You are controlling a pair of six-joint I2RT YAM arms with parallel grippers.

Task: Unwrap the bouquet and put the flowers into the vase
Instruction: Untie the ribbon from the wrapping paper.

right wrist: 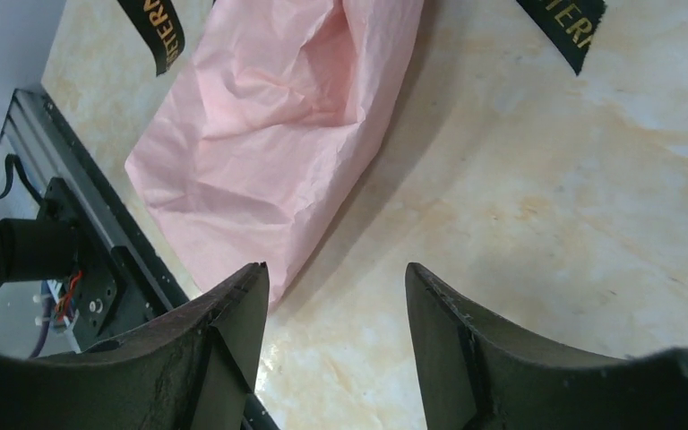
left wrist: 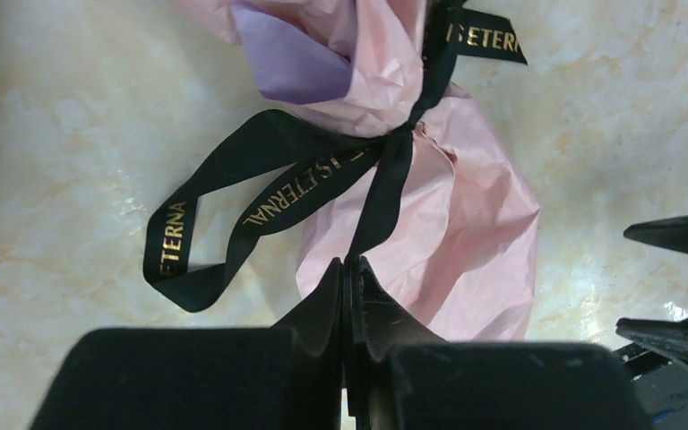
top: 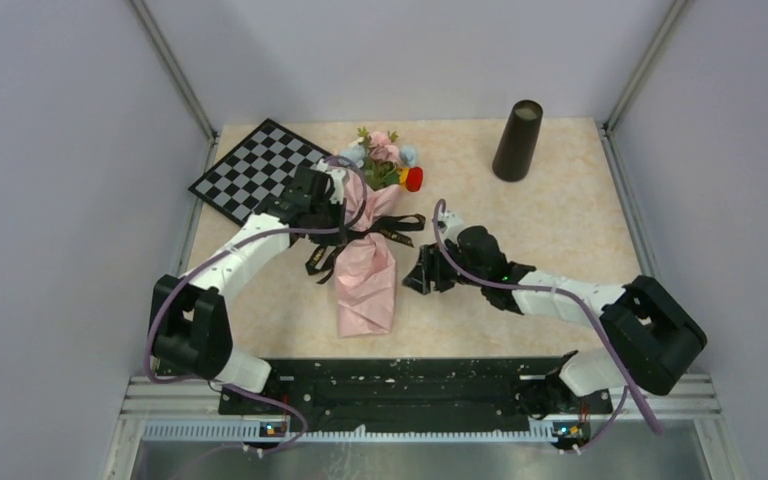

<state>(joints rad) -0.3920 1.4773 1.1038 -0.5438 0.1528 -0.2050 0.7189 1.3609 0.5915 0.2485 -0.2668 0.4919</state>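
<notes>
The bouquet point(top: 368, 275) lies on the table, a pink paper cone point(left wrist: 466, 224) with lilac lining point(left wrist: 291, 63), tied with a black gold-lettered ribbon point(left wrist: 269, 184). The flowers point(top: 385, 152) stick out of its far end in pink, white and blue. My left gripper point(left wrist: 351, 262) is shut on a strand of the ribbon just below the knot, over the cone's waist point(top: 342, 222). My right gripper point(right wrist: 336, 278) stands open just right of the cone's narrow end point(right wrist: 269, 134), low over the table with nothing between its fingers point(top: 418, 275). The dark vase point(top: 517, 140) stands upright at the back right.
A black-and-white checkered board point(top: 255, 170) lies at the back left, under the left wrist. A small red-and-yellow block point(top: 412, 178) sits by the flower heads. Loose ribbon ends point(right wrist: 569, 22) trail on the marble top. The black base rail point(top: 400, 385) runs along the near edge.
</notes>
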